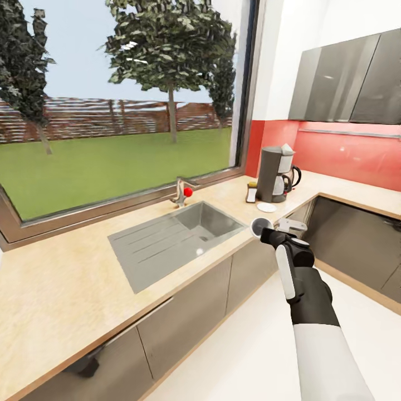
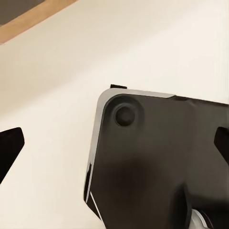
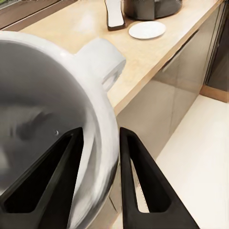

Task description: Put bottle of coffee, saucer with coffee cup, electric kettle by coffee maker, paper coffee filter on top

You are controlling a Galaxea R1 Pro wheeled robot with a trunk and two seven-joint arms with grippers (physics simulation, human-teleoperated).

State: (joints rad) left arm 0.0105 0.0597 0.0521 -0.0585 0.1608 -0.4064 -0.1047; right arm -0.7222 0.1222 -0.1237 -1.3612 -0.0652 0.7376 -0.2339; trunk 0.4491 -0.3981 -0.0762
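One right tool [image 3: 100, 176] pinches the coffee cup [image 3: 52, 124] by its rim, short of the saucer [image 3: 147, 29]

kitchen countertop [image 1: 67, 273]: speckled beige stone, matt | sink [image 1: 167, 236]: brushed steel | coffee cup [image 3: 52, 119]: glossy white ceramic | cabinets [image 1: 184, 312]: glossy grey

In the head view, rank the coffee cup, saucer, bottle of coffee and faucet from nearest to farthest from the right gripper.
1. Coffee cup: clamped in the right gripper.
2. Saucer: on the counter just beyond.
3. Bottle of coffee: beside the coffee maker.
4. Faucet: behind the sink, leftward.
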